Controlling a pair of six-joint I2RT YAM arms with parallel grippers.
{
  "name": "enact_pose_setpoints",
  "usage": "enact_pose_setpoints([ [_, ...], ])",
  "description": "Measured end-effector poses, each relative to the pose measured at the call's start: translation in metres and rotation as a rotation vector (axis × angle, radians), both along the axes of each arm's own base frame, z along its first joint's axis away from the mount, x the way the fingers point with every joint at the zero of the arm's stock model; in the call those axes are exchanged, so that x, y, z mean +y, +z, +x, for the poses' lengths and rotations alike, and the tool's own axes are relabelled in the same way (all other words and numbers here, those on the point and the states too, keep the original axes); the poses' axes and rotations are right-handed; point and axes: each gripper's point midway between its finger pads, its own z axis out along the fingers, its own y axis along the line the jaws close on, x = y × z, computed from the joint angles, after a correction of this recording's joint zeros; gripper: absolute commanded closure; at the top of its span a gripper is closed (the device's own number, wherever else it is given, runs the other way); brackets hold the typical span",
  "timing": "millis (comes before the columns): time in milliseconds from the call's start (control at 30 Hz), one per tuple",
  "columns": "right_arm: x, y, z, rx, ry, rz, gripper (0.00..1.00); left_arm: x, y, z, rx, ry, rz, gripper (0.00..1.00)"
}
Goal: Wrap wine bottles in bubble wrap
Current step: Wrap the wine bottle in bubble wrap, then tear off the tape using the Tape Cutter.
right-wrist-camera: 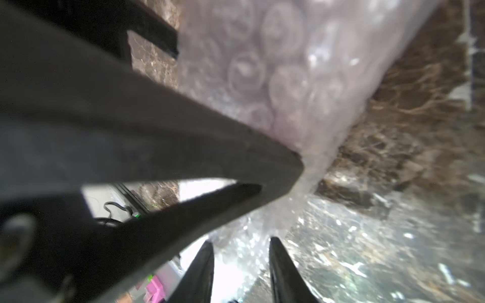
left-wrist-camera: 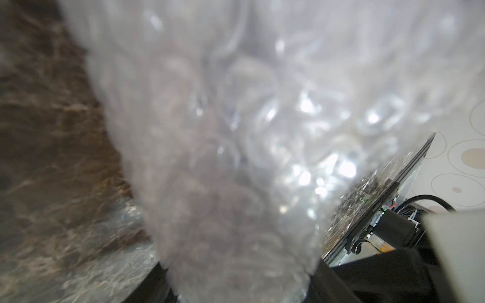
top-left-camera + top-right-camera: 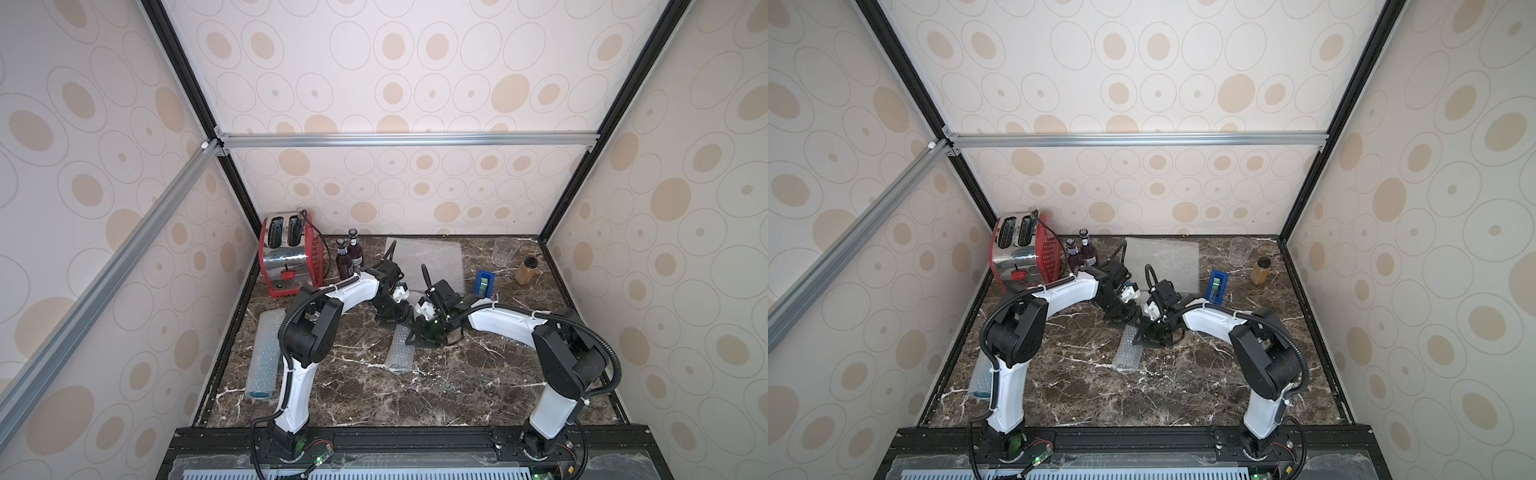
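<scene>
Arms meet mid-bench over the far end of a short whitish bubble-wrap roll that lies flat with its near end free. A lilac tint through the bubbles in the right wrist view suggests a purple bottle inside, though the bottle itself isn't visible.

The left pincer straddles the roll with dark fingers on either side, closing onto it. This will likely pin the tube so it can't spring open. The right pincer has its jaws a narrow gap apart, tips just at the roll's loose end, with nothing clearly pinched. It is probably placed there to tuck or fold that end.

A longer clear bubble-wrap tube lies at the left bench edge, well apart, with a blue bottle base showing at its near end. It looks finished and parked out of the way.

Two slim purple-liquid bottles with dark caps stand upright just beside the red-and-chrome toaster, still unwrapped. A flat clear bubbled sheet lies behind the arms, likely staged for the next one.

A small blue tape holder, a clear plastic cup and an amber jar sit at the back right; the cup and jar aren't involved.
</scene>
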Motion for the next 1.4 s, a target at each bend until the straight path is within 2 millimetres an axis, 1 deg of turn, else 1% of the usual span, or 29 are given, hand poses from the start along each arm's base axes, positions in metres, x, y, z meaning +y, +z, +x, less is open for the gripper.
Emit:
enact_pose_setpoints([
  [67,-0.008,0.006,0.000,-0.015,-0.004,-0.020,0.51,0.004,0.000,-0.001,-0.007,0.011,-0.019,0.40],
  [167,-0.026,0.029,0.007,-0.064,-0.043,-0.024,0.48,0.014,0.000,-0.003,-0.003,0.049,-0.045,0.44],
  [300,-0.070,0.069,0.034,-0.165,-0.162,-0.012,0.47,0.026,-0.001,-0.004,0.002,0.094,-0.074,0.47],
  [400,-0.106,0.086,0.052,-0.215,-0.262,-0.009,0.48,0.026,0.000,-0.003,0.002,0.099,-0.085,0.47],
  [467,-0.130,0.091,0.063,-0.226,-0.325,-0.014,0.50,0.026,0.000,-0.002,0.005,0.099,-0.083,0.48],
  [533,-0.153,0.089,0.073,-0.228,-0.375,-0.022,0.52,0.025,-0.001,-0.002,0.011,0.099,-0.085,0.48],
  [600,-0.176,0.085,0.080,-0.217,-0.423,-0.033,0.55,0.024,-0.001,-0.002,0.016,0.098,-0.088,0.48],
  [700,-0.202,0.075,0.093,-0.192,-0.482,-0.035,0.59,0.025,0.000,-0.002,0.018,0.100,-0.089,0.49],
  [900,-0.225,0.045,0.116,-0.116,-0.535,-0.004,0.65,0.024,-0.001,-0.002,0.025,0.099,-0.095,0.50],
  [1000,-0.234,0.036,0.130,-0.103,-0.557,0.020,0.68,0.024,-0.001,-0.003,0.028,0.098,-0.098,0.50],
  [1100,-0.240,0.034,0.146,-0.114,-0.572,0.050,0.70,0.023,-0.001,-0.003,0.032,0.097,-0.101,0.50],
  [1267,-0.245,0.035,0.167,-0.138,-0.582,0.088,0.72,0.022,-0.001,-0.004,0.036,0.095,-0.102,0.51],
  [1400,-0.246,0.035,0.174,-0.149,-0.581,0.104,0.72,0.022,-0.001,-0.004,0.042,0.093,-0.095,0.51],
])
